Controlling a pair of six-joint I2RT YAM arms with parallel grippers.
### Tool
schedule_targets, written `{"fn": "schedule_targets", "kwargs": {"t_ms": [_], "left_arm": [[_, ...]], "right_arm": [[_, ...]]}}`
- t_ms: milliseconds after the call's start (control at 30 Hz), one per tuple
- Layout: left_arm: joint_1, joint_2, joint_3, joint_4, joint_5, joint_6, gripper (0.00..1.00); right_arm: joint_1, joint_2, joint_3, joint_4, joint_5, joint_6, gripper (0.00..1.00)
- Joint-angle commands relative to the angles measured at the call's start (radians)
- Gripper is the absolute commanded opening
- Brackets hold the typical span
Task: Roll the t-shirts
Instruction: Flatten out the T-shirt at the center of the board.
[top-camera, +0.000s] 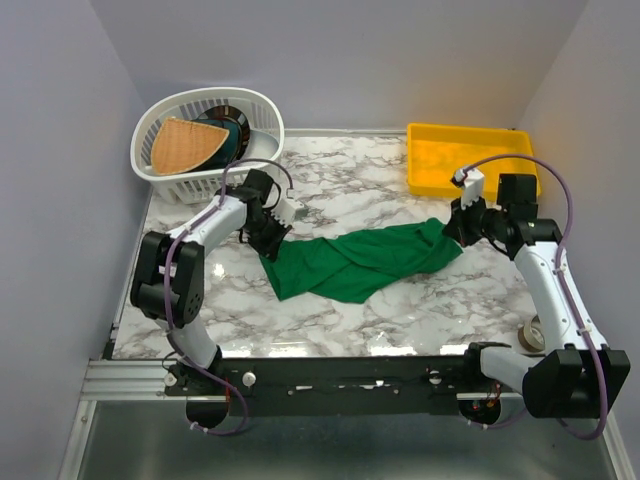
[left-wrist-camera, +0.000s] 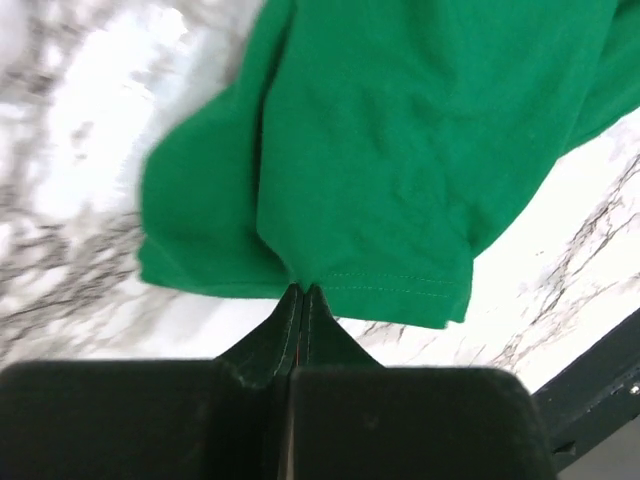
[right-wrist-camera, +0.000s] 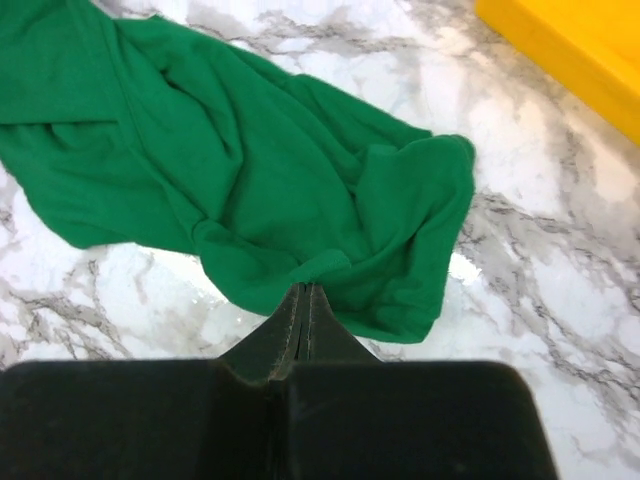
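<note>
In the left wrist view the t-shirt (left-wrist-camera: 400, 150) is cut off by the top and right edges, and the worktop (left-wrist-camera: 70, 150) at the left is blurred. In the right wrist view the t-shirt runs out at the top left corner, and only a corner of the yellow bin (right-wrist-camera: 570, 50) shows. In the basket (top-camera: 210, 92) a dark thing (top-camera: 235, 125) is half hidden behind a tan piece (top-camera: 185, 145); I cannot tell what it is.

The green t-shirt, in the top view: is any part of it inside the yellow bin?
No, the whole green t-shirt lies on the marble table, apart from the yellow bin.
</note>
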Motion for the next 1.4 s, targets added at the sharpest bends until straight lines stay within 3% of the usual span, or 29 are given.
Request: {"fn": "schedule_targets", "kwargs": {"t_ms": [0,233,333,400,433,533,733,833,1133,1367], "left_arm": [[0.015,-0.131,0.135,-0.018,-0.033,0.051,0.0],[-0.013,-0.225,0.341,-0.177,0.134,0.163,0.0],[-0.07,-0.26,0.3,-0.318,0.196,0.256,0.01],[-0.103,-0.282,0.246,-0.425,0.216,0.324,0.1],[-0.138,-0.286,0.187,-0.461,0.22,0.344,0.21],[-0.166,-0.305,0.087,-0.533,0.233,0.352,0.41],[-0.156,-0.4,-0.021,-0.259,0.087,0.176,0.52],[-0.156,-0.386,-0.067,-0.104,0.023,0.084,0.52],[-0.153,-0.241,-0.191,0.1,-0.033,-0.114,0.54],[-0.145,-0.125,-0.178,0.154,-0.014,-0.17,0.54]], "right_arm": [[-0.004,0.001,0.092,0.122,0.109,0.042,0.0],[-0.006,0.058,0.267,0.154,0.185,0.009,0.01],[-0.006,0.038,0.255,0.108,0.177,-0.027,0.0],[-0.006,0.014,0.194,0.071,0.171,-0.059,0.0],[-0.006,-0.006,0.17,0.059,0.165,-0.071,0.01],[-0.006,-0.083,0.055,0.005,0.154,-0.099,0.0],[-0.006,-0.175,-0.076,-0.024,0.151,-0.097,0.0],[-0.006,-0.16,-0.079,-0.022,0.142,-0.065,0.0],[-0.006,-0.114,-0.068,0.01,0.134,-0.031,0.01],[-0.006,-0.08,-0.055,0.005,0.132,-0.031,0.0]]}}
